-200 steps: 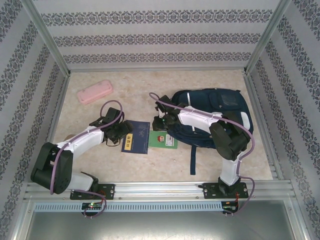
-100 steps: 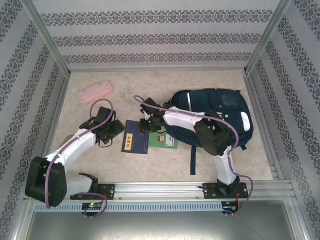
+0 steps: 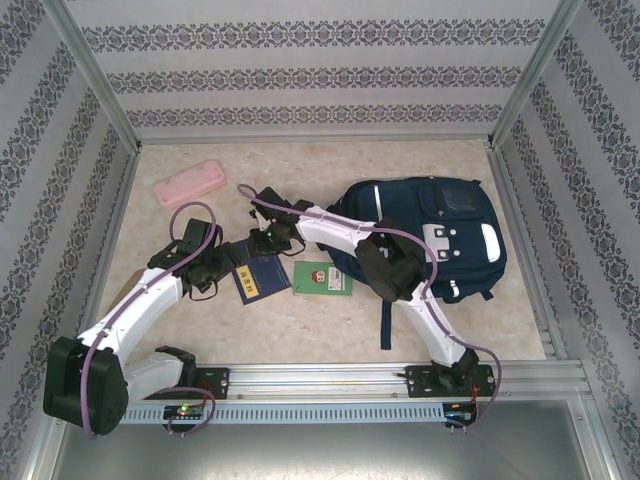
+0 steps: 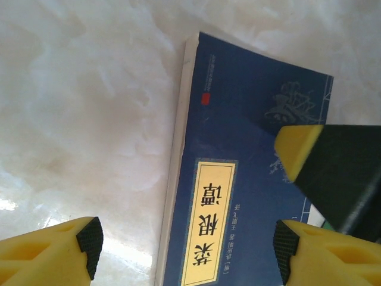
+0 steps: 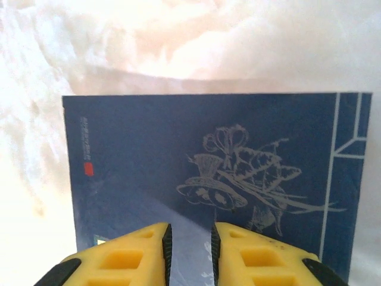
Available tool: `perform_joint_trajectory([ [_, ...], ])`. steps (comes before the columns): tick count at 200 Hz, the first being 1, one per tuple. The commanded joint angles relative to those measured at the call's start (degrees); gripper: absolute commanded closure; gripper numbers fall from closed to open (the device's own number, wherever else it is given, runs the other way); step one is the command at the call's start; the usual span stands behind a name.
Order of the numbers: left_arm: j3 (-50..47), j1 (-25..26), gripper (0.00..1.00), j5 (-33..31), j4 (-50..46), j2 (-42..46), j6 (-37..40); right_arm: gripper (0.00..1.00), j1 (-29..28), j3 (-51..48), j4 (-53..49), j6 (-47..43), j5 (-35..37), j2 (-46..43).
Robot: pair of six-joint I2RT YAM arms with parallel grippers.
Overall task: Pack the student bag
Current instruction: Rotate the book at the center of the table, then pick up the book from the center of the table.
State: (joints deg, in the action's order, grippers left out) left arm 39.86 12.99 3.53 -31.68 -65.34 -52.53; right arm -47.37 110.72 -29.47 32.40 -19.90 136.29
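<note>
1. Left gripper (image 4: 184, 247) was spread wide. The blue book's (image 4: 238, 149) page edge sat between its fingers, nothing clamped yet.
2. Right gripper (image 5: 190, 250) was nearly closed, just a slit, with its tips at the cover. Couldn't tell if it pinched anything.
3. Student bag (image 3: 440, 225) lay well off to the right of both jaws, past the green book (image 3: 322, 278).
4. My take: steady the cover with the right, sneak one left finger under the page edge, then close square so the pages don't fan.
</note>
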Motion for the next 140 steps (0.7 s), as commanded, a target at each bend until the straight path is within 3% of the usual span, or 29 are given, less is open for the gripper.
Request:
perform_joint_trajectory([
  [1, -0.79, -0.80, 0.22, 2.10, 2.55, -2.01, 2.06, 0.70, 0.57, 2.09, -4.03, -2.07, 0.22, -2.04],
  [59, -2.07, -0.79, 0.23, 5.12, 7.64, -7.03, 1.89, 0.67, 2.69, -11.62, -2.23, -3.72, 3.45, -10.90],
  [140, -3.20, -0.84, 0.23, 6.05, 11.76, -12.21, 2.61, 0.69, 2.69, -14.92, 0.27, -2.48, -0.89, -6.69],
])
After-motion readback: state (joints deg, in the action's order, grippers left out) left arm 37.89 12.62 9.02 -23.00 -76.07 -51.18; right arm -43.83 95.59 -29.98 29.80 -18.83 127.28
